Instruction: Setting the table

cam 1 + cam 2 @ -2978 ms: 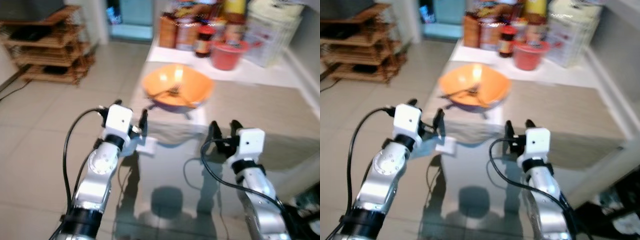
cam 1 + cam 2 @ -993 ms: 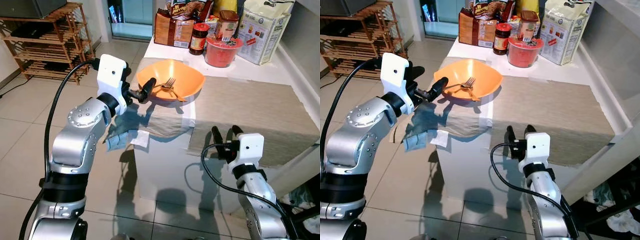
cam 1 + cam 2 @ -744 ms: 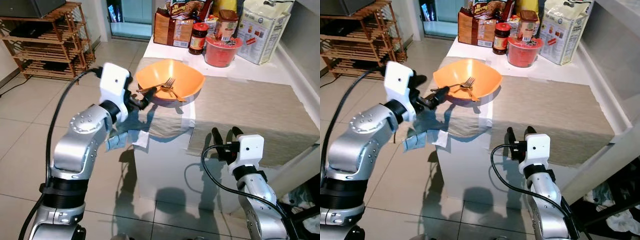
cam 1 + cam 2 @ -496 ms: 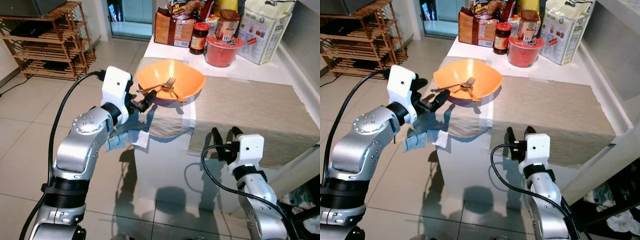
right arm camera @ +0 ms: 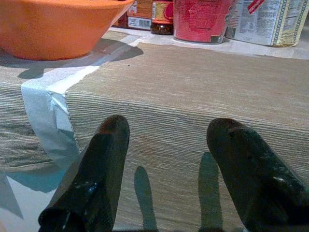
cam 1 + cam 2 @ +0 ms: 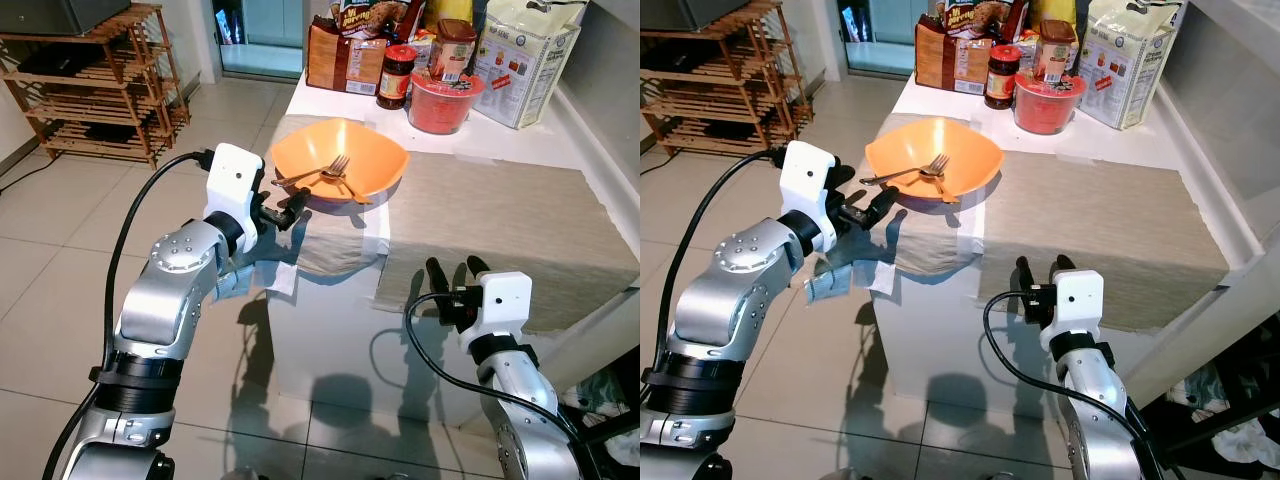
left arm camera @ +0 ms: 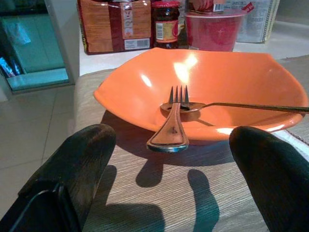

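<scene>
Tiled kitchen floor, white table [image 6: 530, 150] w/ a woven runner [image 6: 500, 225], jars and bags at its far end. My left hand [image 6: 283, 212], fingers apart, sits just short of the orange bowl [image 6: 375, 165], aimed at the fork [image 7: 175, 123] whose handle pokes over the bowl's near rim; a second utensil [image 7: 251, 107] lies crossed under its tines. Fork: thin, stiff metal, light, prob slippery, so pinch the overhanging handle end. Bowl looks like light plastic and may slide. My right hand [image 6: 1043, 287], fingers apart, hangs at the table edge, well off from the bowl.
</scene>
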You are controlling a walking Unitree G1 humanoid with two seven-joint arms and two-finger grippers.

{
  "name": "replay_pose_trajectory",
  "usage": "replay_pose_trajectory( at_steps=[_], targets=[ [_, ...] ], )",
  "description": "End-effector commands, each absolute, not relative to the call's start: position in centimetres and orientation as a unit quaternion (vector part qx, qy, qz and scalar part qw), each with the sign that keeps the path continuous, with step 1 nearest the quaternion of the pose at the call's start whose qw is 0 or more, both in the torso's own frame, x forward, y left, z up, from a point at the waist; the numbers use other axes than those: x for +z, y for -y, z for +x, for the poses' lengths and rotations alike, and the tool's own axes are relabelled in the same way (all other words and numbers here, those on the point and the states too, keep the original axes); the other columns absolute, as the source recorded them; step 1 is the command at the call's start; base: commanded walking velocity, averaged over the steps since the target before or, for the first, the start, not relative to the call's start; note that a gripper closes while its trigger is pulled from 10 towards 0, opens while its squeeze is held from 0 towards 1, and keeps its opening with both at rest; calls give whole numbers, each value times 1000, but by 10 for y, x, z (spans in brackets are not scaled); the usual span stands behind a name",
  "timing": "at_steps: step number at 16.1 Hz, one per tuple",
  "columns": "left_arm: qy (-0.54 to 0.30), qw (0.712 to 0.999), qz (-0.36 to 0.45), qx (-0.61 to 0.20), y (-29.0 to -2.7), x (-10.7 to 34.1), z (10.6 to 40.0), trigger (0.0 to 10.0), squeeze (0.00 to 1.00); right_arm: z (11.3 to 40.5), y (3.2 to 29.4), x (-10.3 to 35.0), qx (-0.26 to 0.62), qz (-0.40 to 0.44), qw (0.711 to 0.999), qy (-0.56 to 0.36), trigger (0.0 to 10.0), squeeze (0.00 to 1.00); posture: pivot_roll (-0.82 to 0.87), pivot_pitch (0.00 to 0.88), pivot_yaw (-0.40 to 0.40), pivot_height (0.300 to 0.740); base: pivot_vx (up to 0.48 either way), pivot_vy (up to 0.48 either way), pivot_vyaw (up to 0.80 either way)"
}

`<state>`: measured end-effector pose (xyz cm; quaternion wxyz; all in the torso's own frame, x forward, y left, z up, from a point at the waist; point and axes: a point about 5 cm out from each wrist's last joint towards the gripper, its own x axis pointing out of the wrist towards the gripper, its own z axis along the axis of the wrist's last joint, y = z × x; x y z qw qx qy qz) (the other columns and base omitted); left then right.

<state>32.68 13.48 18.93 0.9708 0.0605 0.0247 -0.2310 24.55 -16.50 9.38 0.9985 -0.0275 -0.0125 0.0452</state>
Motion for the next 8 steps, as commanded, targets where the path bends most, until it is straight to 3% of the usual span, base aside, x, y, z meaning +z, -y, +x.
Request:
replay_pose_trajectory(
  at_steps=[1, 8],
  targets=[
    [-26, 970, 67, -232, -133, 188, 328, 10000, 0, 244, 167, 96, 39, -27, 999, 12, 10000, 0, -9, 0, -4, 736, 0, 0, 0],
    [-10, 972, 70, -225, -132, 190, 333, 10000, 0, 243, 169, 97, 36, -30, 999, 11, 10000, 0, -16, 0, 0, 736, 0, 0, 0]
  ],
)
